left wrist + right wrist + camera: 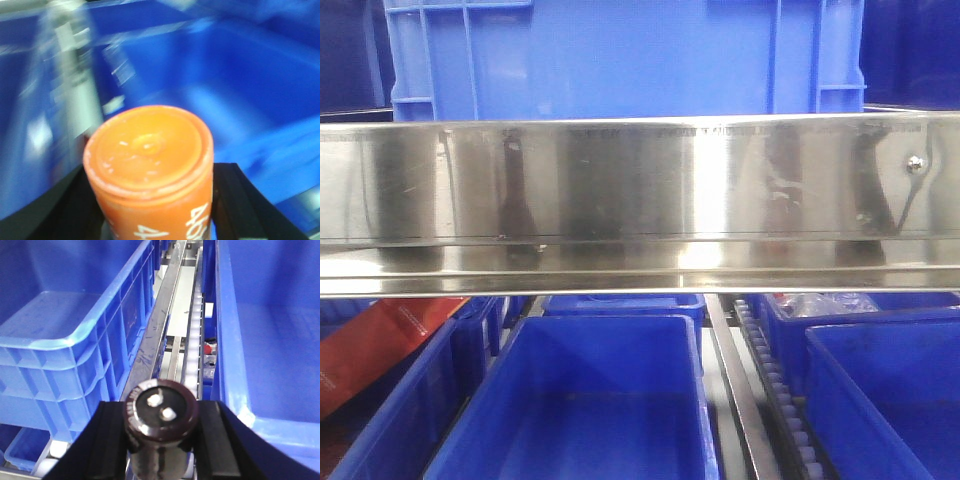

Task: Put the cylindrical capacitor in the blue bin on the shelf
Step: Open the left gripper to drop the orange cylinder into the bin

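shelf [640,200]: stainless rack. Its wide, shiny, scratched front rail spans the front view edge to edge, with one screw head near the right end.
upper crate [620,60]: big, blue, ribbed. Sits on the tier above the rail, a little left of centre.
lower bins: blue, open-topped, on the tier under the rail. The centre bin [590,400] is nearest the camera. The right bin [890,390] is across the track from it, and the left bin [390,420] is at the tier's left edge.
roller track [775,390]: runs front to back between the centre and right bins, with a steel strip just left of it.
red pack [380,350]: flat red-orange carton, tilted, over the left bin (print unreadable).
left gripper [152,205]: black fingers pressed on both sides of an orange cylinder [150,150]. The cylinder has white print on its side and its end cap faces the camera. Blue bin walls are behind it (view is motion-blurred, can't tell which bin).
right gripper [161,440]: clamped on the cylindrical capacitor [160,407], one finger on each side.
capacitor location: upright between the fingers, dark brown body, two silvery terminals on top. It hangs over the gap between two blue bins, above the roller track and steel strip, and is inside neither bin.
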Robot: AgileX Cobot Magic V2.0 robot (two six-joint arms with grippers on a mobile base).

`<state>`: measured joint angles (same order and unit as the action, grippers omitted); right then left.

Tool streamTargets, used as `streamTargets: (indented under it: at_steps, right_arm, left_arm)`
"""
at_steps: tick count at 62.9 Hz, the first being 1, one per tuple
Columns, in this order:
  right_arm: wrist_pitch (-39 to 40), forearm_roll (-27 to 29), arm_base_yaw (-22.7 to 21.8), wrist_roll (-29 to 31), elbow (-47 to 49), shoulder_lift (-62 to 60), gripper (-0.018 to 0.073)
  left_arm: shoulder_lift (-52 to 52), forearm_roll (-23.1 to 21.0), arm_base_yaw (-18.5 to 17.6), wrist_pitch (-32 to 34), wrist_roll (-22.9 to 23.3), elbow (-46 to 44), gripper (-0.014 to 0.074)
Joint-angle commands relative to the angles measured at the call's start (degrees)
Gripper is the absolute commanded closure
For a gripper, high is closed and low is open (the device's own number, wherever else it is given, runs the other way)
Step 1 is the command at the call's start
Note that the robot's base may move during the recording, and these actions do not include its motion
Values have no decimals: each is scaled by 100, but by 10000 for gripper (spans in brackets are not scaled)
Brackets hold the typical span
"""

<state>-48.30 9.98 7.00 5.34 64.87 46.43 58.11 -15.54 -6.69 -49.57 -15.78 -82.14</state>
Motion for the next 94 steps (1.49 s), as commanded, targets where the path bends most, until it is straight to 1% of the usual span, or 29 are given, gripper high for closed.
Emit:
streamTargets:
  at_steps: [1,4,8,11,15,21,29,35,43,54,58,62,65,66,72,73,76,78,79,87,94]
  right_arm:
    - [268,-16,8,18,34,-30,721]
    - [311,-16,8,18,34,-30,721]
    - [384,-16,8,18,34,-30,721]
    - [408,-16,8,18,34,-30,721]
    - [434,-16,8,18,34,-30,721]
    - [445,-16,8,18,34,-30,721]
    - [510,-16,8,18,34,-30,721]
    - [551,-16,8,18,34,-30,721]
    - [551,-16,8,18,34,-30,721]
    - [551,-16,8,18,34,-30,721]
    - [551,-16,8,18,34,-30,721]
    - [551,-16,8,18,34,-30,721]
    - [551,-16,8,18,34,-30,721]
    - [551,-16,8,18,34,-30,721]
    - [551,-16,8,18,34,-30,721]
    - [551,-16,8,18,34,-30,721]
    - [551,-16,8,18,34,-30,721]
    - [551,-16,8,18,34,-30,721]
    - [551,-16,8,18,34,-30,721]
    - [551,-16,8,18,34,-30,721]
    - [551,-16,8,18,34,-30,721]
  left_arm:
    - [592,-610,-31,-193,-348,-629,707]
    - [960,-813,-43,-293,-375,-952,707]
    - [1416,-868,-172,-345,-375,-1397,707]
    - [1709,-868,-352,-345,-384,-1720,707]
    - [2179,-843,-644,-345,-525,-2098,707]
    - [2790,-585,-1065,-298,-526,-2572,707]
    - [3559,-83,-1390,-232,-526,-3098,707]
    - [4079,-37,-1404,-43,-526,-3333,707]
    - [4620,-11,-1404,180,-526,-3416,707]
    - [4990,41,-1404,185,-526,-3416,697]
    - [5055,41,-1404,149,-526,-3416,641]
    - [5080,41,-1404,81,-526,-3416,561]
    - [5090,41,-1404,22,-526,-3416,464]
    - [5090,41,-1404,5,-526,-3416,416]
    - [5090,41,-1404,8,-515,-3416,208]
    - [5090,41,-1404,8,-503,-3416,153]
    - [5090,41,-1404,8,-503,-3416,46]
    - [5090,41,-1404,8,-503,-3416,-16]
    - [5090,41,-1404,8,-503,-3416,-32]
    - [4911,41,-1404,-63,-503,-3416,65]
    - [4568,41,-1404,-122,-503,-3416,168]
